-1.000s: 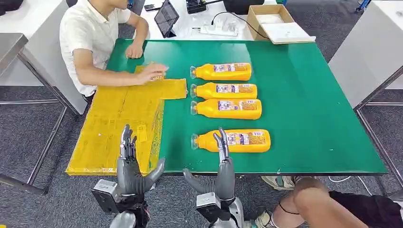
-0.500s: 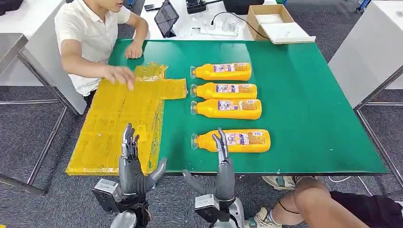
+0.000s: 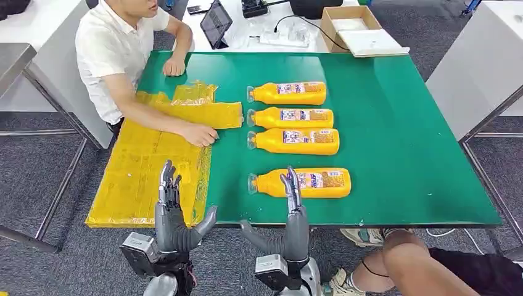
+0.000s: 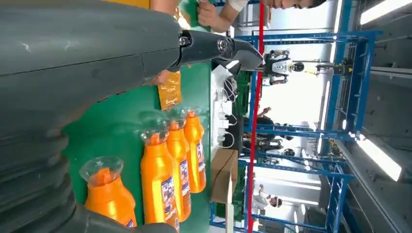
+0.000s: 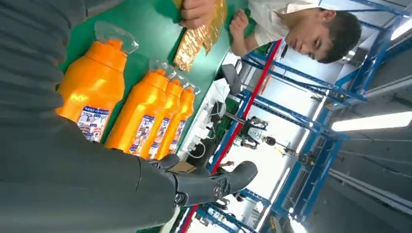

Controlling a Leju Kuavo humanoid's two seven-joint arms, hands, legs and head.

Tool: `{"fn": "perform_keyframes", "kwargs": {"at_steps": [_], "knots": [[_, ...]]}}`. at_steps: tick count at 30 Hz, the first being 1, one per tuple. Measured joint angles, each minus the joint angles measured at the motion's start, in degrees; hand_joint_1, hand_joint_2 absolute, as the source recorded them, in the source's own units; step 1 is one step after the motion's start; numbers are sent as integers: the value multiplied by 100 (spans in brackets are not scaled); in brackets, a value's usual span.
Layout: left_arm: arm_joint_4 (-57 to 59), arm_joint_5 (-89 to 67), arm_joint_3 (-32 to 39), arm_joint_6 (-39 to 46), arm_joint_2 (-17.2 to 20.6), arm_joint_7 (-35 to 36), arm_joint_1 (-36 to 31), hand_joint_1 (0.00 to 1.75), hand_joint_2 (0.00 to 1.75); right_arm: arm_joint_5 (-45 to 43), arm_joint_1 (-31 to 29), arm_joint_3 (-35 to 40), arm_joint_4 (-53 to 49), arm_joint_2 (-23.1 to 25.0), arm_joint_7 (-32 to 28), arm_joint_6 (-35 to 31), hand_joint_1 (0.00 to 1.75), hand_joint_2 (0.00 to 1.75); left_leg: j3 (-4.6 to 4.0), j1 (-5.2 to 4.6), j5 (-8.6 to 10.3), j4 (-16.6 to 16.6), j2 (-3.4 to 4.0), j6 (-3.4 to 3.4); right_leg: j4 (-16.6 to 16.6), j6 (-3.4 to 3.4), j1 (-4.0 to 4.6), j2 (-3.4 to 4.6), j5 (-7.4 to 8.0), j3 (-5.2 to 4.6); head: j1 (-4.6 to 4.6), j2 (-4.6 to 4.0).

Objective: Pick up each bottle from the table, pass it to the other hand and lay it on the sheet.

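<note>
Several orange bottles lie on their sides on the green table (image 3: 395, 135), clear caps pointing left. The nearest bottle (image 3: 305, 182) (image 5: 94, 90) (image 4: 109, 199) lies apart from a row of three (image 3: 290, 93) (image 3: 293, 117) (image 3: 296, 140). A yellow sheet (image 3: 145, 172) covers the table's left side and hangs over its left edge. My right hand (image 3: 290, 228) is raised at the front edge, open, its fingertips just before the nearest bottle. My left hand (image 3: 172, 219) is raised and open over the sheet's near corner. Both hold nothing.
A person in a white shirt (image 3: 117, 46) sits at the table's left, one hand (image 3: 200, 134) pressing on the sheet. Another person's leg (image 3: 425, 265) is at the front right. A cardboard box (image 3: 358, 28) and a tablet (image 3: 216, 21) sit on the far table.
The person's hand has moved along the sheet, from its far part toward the near right edge. My right hand has shifted slightly right. The bottles have not moved.
</note>
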Motion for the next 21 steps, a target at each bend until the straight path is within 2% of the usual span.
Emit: {"fn": "perform_keyframes", "kwargs": {"at_steps": [15,21], "knots": [[-68,0,7,44,2,0,70,0,175,733,135,-575,-468,44,2,0,0,175,-1,0,0,0,0,0,0,0,0,0,0,1,0,0],[-144,-2,18,85,11,0,156,0,175,1276,136,-865,-455,-54,413,0,0,175,-1,-1,0,0,-1,0,0,0,0,0,0,1,0,0]]}}
